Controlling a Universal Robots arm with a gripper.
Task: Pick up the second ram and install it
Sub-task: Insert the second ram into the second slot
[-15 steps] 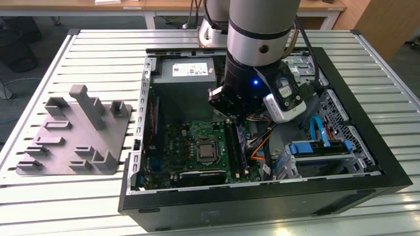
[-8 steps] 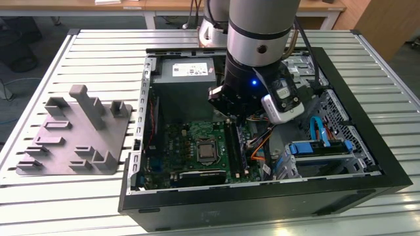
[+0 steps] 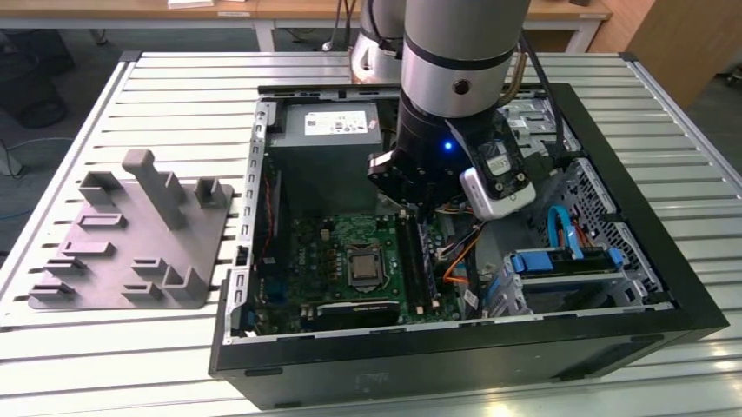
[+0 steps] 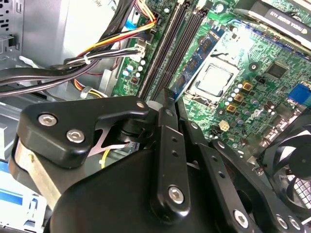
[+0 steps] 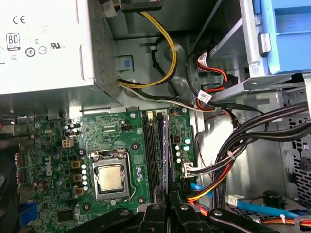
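Observation:
My gripper (image 3: 420, 201) is down inside the open computer case, over the black memory slots (image 5: 151, 150) beside the processor socket (image 5: 112, 178). In the first wrist view the second ram (image 5: 165, 150) is a thin dark stick seen edge-on. It runs along the slots and into the narrow gap between my fingertips (image 5: 156, 209). In the second wrist view the second ram (image 4: 197, 60) shows as a blue-green strip reaching out from my gripper (image 4: 166, 97). The fingers are shut on it. Whether it sits in a slot I cannot tell.
The grey block with upright posts (image 3: 128, 234) lies on the slatted table at the exterior view's left. In the case, bundled cables (image 5: 228, 160) run near the slots, the power supply (image 3: 330, 130) sits at the back, and a blue drive bracket (image 3: 568, 261) is toward the exterior view's right.

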